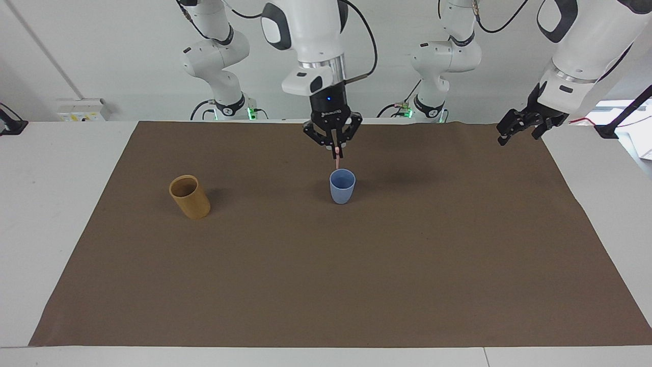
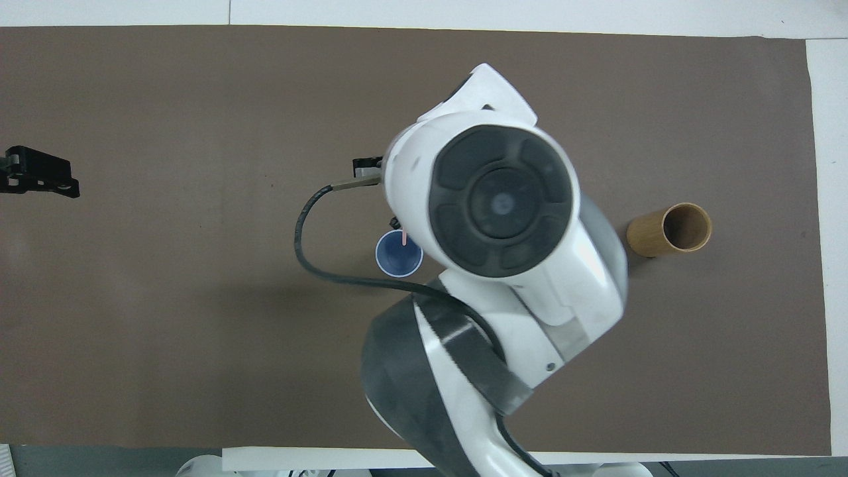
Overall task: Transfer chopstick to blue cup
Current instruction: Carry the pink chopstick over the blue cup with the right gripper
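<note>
My right gripper (image 1: pixel 336 148) is shut on the pale pink chopstick (image 1: pixel 337 160) and holds it nearly upright right over the blue cup (image 1: pixel 342 187). The stick's lower tip is at about the cup's rim. In the overhead view the stick's end (image 2: pixel 403 238) shows inside the outline of the blue cup (image 2: pixel 398 256), and the right arm hides the gripper itself. My left gripper (image 1: pixel 520 130) is open and empty and waits in the air over the mat's corner at the left arm's end; it also shows in the overhead view (image 2: pixel 41 181).
A taller tan-yellow cup (image 1: pixel 189 197) stands toward the right arm's end of the table, empty inside (image 2: pixel 670 230). A brown mat (image 1: pixel 326 285) covers most of the white table. The right arm's bulk covers the middle of the overhead view.
</note>
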Motion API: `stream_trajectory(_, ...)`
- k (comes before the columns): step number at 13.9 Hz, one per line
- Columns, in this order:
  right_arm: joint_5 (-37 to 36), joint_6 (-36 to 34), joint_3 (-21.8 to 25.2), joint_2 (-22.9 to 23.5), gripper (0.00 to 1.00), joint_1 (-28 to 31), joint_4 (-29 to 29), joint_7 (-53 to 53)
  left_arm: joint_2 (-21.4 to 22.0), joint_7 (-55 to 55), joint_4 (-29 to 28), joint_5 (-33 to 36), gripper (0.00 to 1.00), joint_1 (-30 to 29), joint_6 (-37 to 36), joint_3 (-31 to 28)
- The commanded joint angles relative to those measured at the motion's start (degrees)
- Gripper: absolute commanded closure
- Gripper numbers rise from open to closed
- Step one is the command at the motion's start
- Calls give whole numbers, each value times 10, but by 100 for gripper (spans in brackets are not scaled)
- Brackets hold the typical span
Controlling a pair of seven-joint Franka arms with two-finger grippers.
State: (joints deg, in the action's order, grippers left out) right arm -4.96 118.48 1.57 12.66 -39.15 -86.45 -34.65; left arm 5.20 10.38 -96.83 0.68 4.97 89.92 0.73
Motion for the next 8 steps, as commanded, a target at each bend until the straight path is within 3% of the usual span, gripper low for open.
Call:
stream_trajectory(1,-16,27,3,-7,100,3,-37,-7,-2,-7,6,-2,0,-6,-11,3)
stream_trajectory(6,-16,83,2,-33,99,3,-111,-7,-2,-7,7,-2,0,-6,-11,3)
stream_trajectory(8,-16,82,2,-35,91,-1,-117,-8,-2,-7,7,-2,0,-6,-11,3)
